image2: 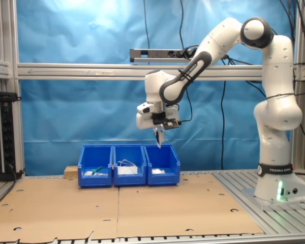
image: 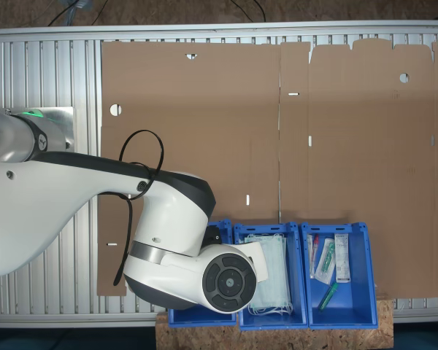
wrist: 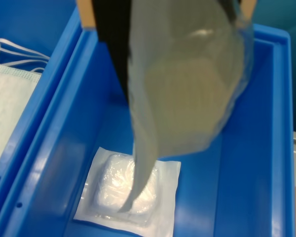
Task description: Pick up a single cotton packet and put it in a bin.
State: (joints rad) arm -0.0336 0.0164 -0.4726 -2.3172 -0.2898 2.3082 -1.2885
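In the second exterior view three blue bins sit in a row on the cardboard-covered surface. Going left to right, the first bin and the middle bin, which has face masks in it, lie off to one side of the gripper; the third bin is directly beneath it, with clear air between them.

The gripper is closed on a packet, a thin white pouch hanging from its jaws, seen close up in the wrist view. Its print and edges are too blurred to say which kind of packet it is. Below it, on the floor of that bin, lies a second packet, plain white with a puffy centre.

The pick looks done and the carry is in hand; the packet is up in the air, not yet placed. The next move calls for travelling to the chosen bin, or simply opening here, low enough that the light pouch drops inside the walls.
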